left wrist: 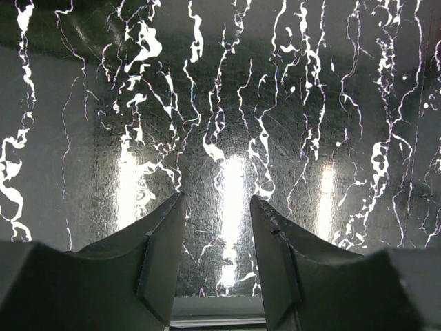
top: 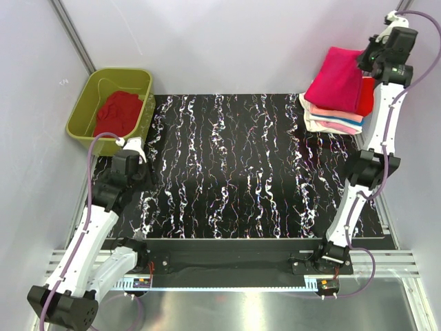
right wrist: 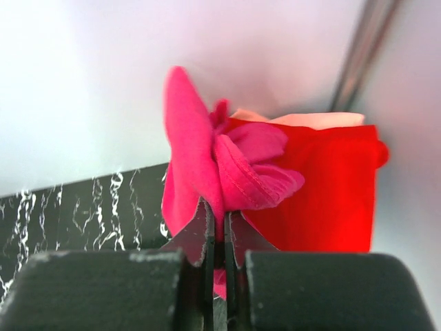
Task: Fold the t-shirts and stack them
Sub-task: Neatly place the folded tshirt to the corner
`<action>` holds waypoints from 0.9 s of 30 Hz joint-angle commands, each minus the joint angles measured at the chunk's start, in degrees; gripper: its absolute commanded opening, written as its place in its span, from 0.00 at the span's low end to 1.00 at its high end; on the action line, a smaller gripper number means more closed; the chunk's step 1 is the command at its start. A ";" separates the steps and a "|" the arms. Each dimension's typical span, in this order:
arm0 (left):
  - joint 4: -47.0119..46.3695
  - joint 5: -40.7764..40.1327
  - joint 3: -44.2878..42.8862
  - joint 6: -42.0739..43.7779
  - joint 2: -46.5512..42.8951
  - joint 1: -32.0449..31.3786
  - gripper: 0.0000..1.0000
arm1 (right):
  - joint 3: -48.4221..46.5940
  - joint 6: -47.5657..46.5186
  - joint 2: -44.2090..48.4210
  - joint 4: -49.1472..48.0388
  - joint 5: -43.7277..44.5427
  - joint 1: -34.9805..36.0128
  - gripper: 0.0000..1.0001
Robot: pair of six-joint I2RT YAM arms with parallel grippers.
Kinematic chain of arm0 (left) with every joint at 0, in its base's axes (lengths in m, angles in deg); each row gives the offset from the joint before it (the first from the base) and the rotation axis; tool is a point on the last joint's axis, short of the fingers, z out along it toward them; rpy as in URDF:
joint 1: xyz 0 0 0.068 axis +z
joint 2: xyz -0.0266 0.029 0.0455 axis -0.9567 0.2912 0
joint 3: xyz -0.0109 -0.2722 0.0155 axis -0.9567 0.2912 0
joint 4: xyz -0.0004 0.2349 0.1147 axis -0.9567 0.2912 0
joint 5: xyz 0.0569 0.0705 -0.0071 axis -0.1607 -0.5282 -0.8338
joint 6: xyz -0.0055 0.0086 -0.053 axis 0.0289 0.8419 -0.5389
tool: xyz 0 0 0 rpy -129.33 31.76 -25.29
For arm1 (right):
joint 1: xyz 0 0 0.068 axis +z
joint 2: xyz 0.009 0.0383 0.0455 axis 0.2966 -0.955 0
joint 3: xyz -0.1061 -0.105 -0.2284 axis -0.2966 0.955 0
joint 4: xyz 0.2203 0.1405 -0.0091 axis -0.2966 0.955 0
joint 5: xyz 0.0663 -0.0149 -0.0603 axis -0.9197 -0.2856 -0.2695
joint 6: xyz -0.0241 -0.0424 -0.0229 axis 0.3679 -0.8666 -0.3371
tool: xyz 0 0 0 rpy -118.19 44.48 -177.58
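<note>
My right gripper (top: 364, 63) is shut on a folded magenta-pink t-shirt (top: 335, 79) and holds it above a stack of folded tees (top: 333, 118) at the far right of the mat. In the right wrist view the pink cloth (right wrist: 207, 165) is pinched between the fingertips (right wrist: 203, 224), with a red folded tee (right wrist: 324, 193) behind it. A crumpled red t-shirt (top: 118, 112) lies in the olive-green tub (top: 88, 103) at the far left. My left gripper (top: 134, 147) is open and empty, just over the mat near the tub; its fingers (left wrist: 162, 241) frame bare mat.
The black marbled mat (top: 241, 172) covers the table between the arms. Grey walls close in on both sides, with a metal rail along the near edge (top: 227, 265).
</note>
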 commanded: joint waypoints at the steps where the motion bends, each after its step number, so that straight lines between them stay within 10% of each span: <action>1: -3.00 -1.01 0.56 -0.09 0.56 0.18 0.47 | -2.97 2.92 1.00 -6.37 -3.05 -2.09 0.00; 19: -3.00 -1.19 0.65 -0.27 2.06 0.09 0.46 | -4.20 13.55 -13.76 -17.87 -12.81 -10.35 0.00; 27: -2.83 -1.63 0.56 -0.44 2.50 0.18 0.45 | 0.45 14.17 -18.87 -32.19 1.57 -11.23 0.00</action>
